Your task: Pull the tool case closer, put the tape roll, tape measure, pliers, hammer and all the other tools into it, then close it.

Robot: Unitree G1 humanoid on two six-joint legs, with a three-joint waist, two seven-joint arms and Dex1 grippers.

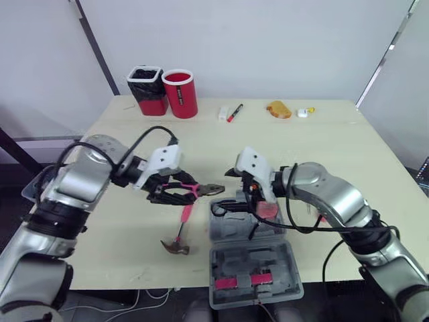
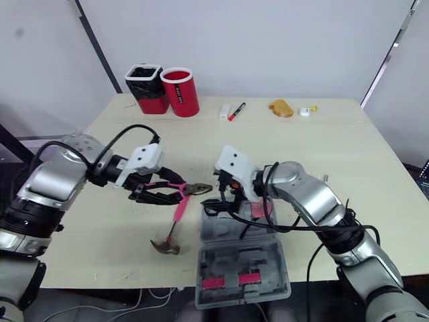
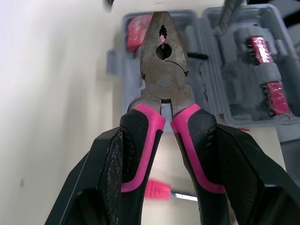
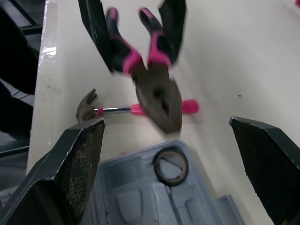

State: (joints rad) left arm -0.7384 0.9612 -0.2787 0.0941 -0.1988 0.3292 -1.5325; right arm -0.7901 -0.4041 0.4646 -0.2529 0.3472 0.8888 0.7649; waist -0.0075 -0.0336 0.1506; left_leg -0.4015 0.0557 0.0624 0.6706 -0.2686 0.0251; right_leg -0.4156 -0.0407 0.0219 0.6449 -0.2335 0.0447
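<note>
- Your left fingers (image 3: 112,178) are clenching the pink-and-black handles of the pliers (image 3: 164,70), so the left gripper (image 1: 175,192) is holding them above the table with the nose pointing towards the tool case (image 1: 231,265)
- Your right fingers (image 4: 79,159) are standing wide apart and grasping nothing, and the right gripper (image 1: 253,193) is hovering over the tray half of the case
- The case is lying open at the near edge of the table (image 1: 335,141), so the pulling step is looking done
- The tape roll (image 4: 158,165) is sitting in a tray pocket, and a red item (image 1: 268,209) is lying in the tray too; it may be the tape measure, but I cannot tell
- The hammer (image 1: 181,231) is lying on the table just to the left of the case
- By my reading, you are working on the pliers now, and the hammer, any other tools and the closing are waiting for you
</note>
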